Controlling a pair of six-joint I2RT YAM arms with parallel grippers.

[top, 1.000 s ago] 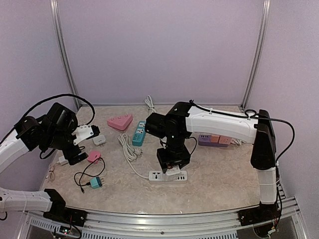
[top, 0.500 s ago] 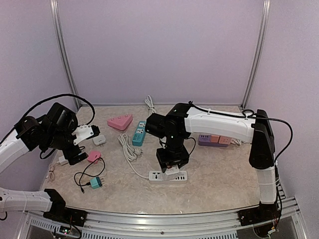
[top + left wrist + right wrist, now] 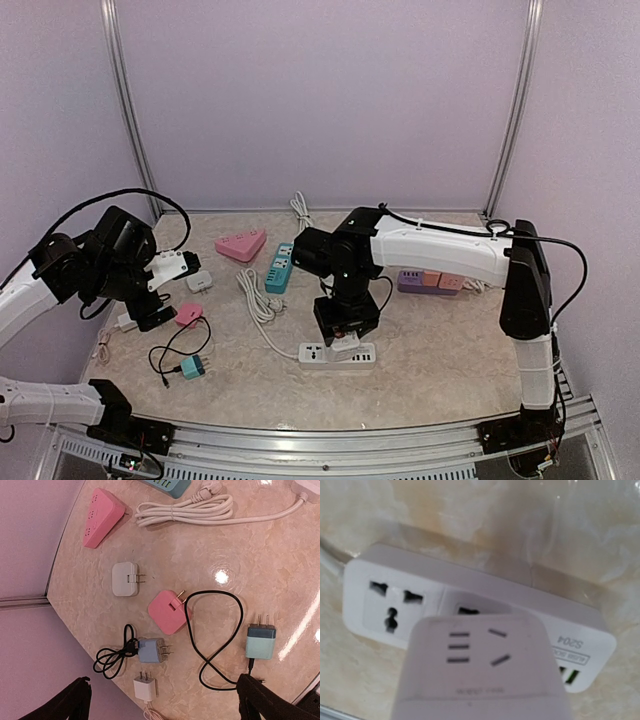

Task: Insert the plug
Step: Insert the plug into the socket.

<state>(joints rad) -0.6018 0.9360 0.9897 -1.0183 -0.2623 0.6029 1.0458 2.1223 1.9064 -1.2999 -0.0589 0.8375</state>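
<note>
The plug (image 3: 480, 670) is a white boxy adapter with sockets on its top face, and it fills the lower part of the right wrist view. It hangs just above the middle socket of the white power strip (image 3: 470, 587), tilted and close to it. From above, my right gripper (image 3: 347, 333) points down over the strip (image 3: 338, 354), shut on the plug (image 3: 347, 342). Its fingers are hidden in the wrist view. My left gripper (image 3: 165, 292) hovers at the table's left side, open and holding nothing. Its dark fingertips (image 3: 260, 700) frame several loose chargers.
Under the left gripper lie a white charger (image 3: 125, 579), a pink one (image 3: 167, 612), a teal one on a black cable (image 3: 260, 640), a blue one (image 3: 152, 650) and a small white one (image 3: 145, 687). Further back are a pink triangular strip (image 3: 241, 245), a teal strip (image 3: 279, 266), a purple-pink strip (image 3: 431, 281) and the coiled white cord (image 3: 255, 295).
</note>
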